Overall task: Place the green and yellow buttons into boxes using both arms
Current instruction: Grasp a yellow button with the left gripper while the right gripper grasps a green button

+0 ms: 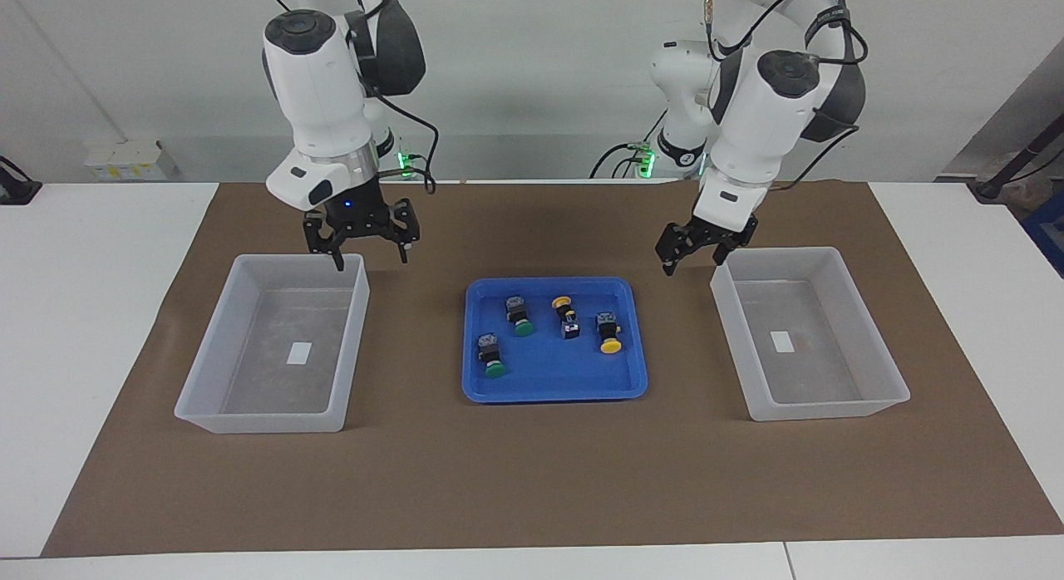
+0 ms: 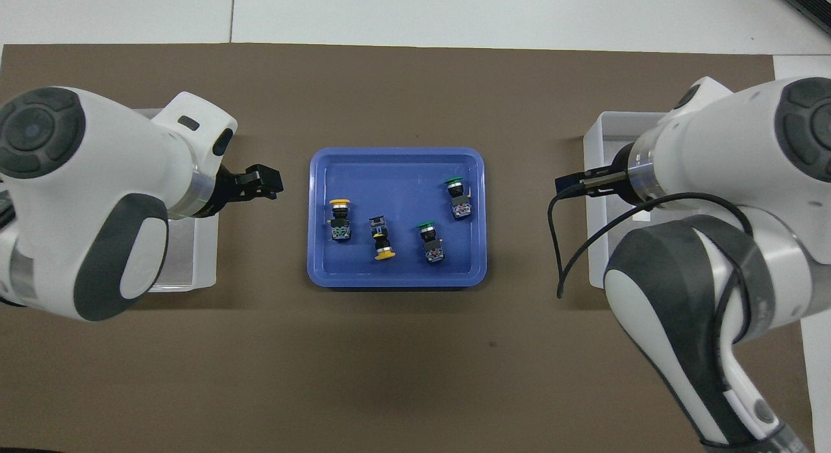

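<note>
1. Buttons, four in all, lie on their sides in the blue tray (image 1: 555, 389) at mid-bench. On the tray's face in the overhead view, one green (image 2: 458, 198) sits at about two o'clock and the other green (image 2: 431, 241) at about five. One yellow (image 2: 339, 220) sits at nine, the other yellow (image 2: 380, 237) near six.
2. Long axes run roughly toward and away from the robots. Three caps point away from the robots; the six o'clock yellow's cap points toward them.
3. Left pincer (image 1: 697, 249) hangs released over the mat between tray and box; the yellows lie on its side, so that arm looks nearer to them.
4. Right pincer (image 1: 368, 248) hangs released over the tray-side rim of its box, on the greens' side.
5. Boxes: the one at the left arm's end (image 1: 864, 410) and the one at the right arm's end (image 1: 249, 420) each hold only a label.
</note>
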`<state>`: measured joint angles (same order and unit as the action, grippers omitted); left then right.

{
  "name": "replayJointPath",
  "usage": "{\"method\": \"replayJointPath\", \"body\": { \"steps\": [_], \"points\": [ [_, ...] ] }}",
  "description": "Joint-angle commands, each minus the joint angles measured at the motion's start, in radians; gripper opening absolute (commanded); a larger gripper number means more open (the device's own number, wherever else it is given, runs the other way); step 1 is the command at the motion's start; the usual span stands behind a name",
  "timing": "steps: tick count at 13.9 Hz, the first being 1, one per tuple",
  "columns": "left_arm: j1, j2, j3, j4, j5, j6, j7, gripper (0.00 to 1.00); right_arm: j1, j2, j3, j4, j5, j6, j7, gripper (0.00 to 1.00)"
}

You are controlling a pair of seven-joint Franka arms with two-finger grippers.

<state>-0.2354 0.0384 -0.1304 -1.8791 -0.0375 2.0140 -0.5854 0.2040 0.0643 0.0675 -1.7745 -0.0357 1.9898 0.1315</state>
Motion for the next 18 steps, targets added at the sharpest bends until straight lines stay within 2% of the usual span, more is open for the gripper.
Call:
{"method": "replayJointPath", "body": {
  "steps": [1, 4, 9, 13, 18],
  "points": [
    [-0.070, 0.012, 0.014, -0.067, 0.001, 0.115, -0.114, 1.00, 0.040, 0.073, -0.003, 0.001, 0.019, 0.111, 0.039, 1.00],
    [-0.103, 0.012, 0.014, -0.115, 0.001, 0.187, -0.128, 1.00, 0.100, 0.153, -0.003, 0.006, 0.019, 0.233, 0.072, 1.00],
    [-0.131, 0.015, 0.012, -0.196, 0.001, 0.299, -0.125, 1.00, 0.153, 0.245, -0.003, 0.004, 0.005, 0.332, 0.070, 1.00],
    [-0.160, 0.095, 0.015, -0.198, 0.002, 0.360, -0.122, 1.00, 0.159, 0.282, -0.003, -0.002, 0.004, 0.377, 0.054, 1.00],
    [-0.165, 0.153, 0.015, -0.196, 0.036, 0.422, -0.117, 1.00, 0.199, 0.333, -0.005, -0.022, -0.036, 0.441, 0.056, 1.00]
  ]
}}
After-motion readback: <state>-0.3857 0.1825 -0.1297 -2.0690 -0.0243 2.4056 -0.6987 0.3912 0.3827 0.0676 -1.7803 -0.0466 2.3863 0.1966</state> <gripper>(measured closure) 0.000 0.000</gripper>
